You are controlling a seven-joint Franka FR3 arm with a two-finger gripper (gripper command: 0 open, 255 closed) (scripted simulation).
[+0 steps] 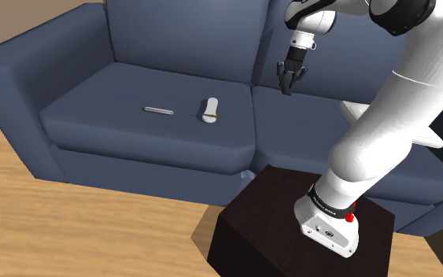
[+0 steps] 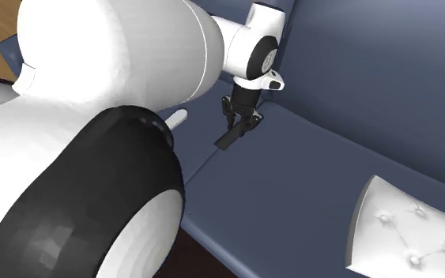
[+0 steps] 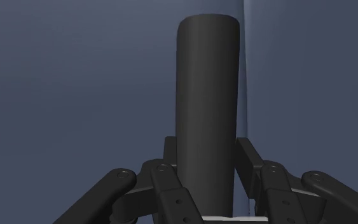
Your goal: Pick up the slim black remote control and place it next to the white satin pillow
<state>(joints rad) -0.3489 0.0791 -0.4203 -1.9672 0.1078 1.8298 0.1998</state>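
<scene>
**Item 1. Remote** (image 3: 207, 95). Slim, black and long. We find it clasped between the two black fingers (image 3: 168, 191) of the gripper (image 3: 207, 194), which press on its sides near one end. The rest juts out past the fingertips. In the second exterior view it hangs at a slant from the hand, in front of the backrest (image 2: 371, 71). Its low end points toward the seam between the two seat cushions, and it looks lifted off the seat.

**Item 2. Gripper.** All black and clenched on the remote. It sits at the end of the white arm (image 1: 385, 118), which reaches over the sofa from the stand.

**Item 3. Pillow** (image 2: 406, 229). White, with buttoned dimples (a quilted look). It is on the seat at the second exterior view's lower right, well apart from the remote.

**Item 4. Sofa** (image 1: 133, 118). Dark blue, with two seat cushions and a tall back.

**Item 5. Stick** (image 1: 159, 111) **and rounded thing** (image 1: 209, 110). The stick is pale and slim, the rounded thing white. Both lie on the seat cushion at the shoulder view's left of the gripper. They are near each other and not touching. We cannot tell what they are.

**Item 6. Stand** (image 1: 267, 228). A dark box carrying the arm's base. It sits on the wooden floor (image 1: 54, 228), just in front of the sofa.
</scene>
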